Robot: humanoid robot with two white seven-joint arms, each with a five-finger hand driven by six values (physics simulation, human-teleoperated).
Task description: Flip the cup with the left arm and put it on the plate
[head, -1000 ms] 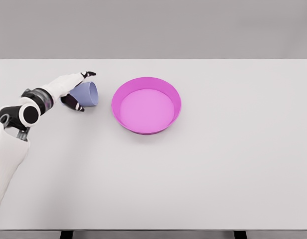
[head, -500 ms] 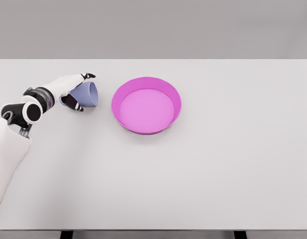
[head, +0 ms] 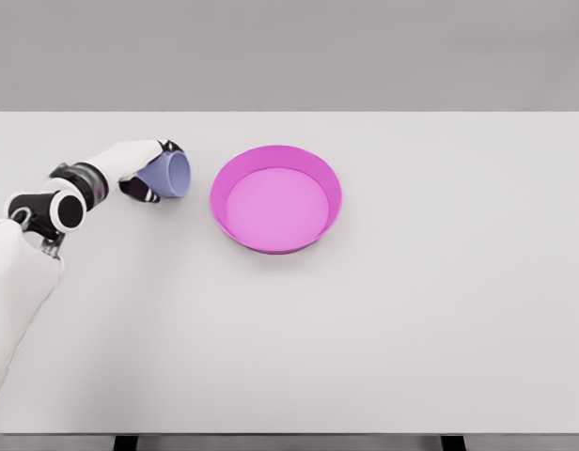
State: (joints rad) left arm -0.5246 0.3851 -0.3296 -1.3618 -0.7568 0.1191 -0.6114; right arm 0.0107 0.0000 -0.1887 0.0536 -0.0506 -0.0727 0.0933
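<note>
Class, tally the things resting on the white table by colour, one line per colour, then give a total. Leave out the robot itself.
Lavender-blue: 1, the cup, on its side in the left hand
Magenta-pink: 1, the plate
Total: 2

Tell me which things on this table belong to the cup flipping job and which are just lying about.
Part of the job:
- blue cup, lying on its side, mouth towards the plate
- pink plate, nothing in it
- left hand, fingers wrapped around the cup

Just lying about:
- nothing; only the white table itself carries them
</note>
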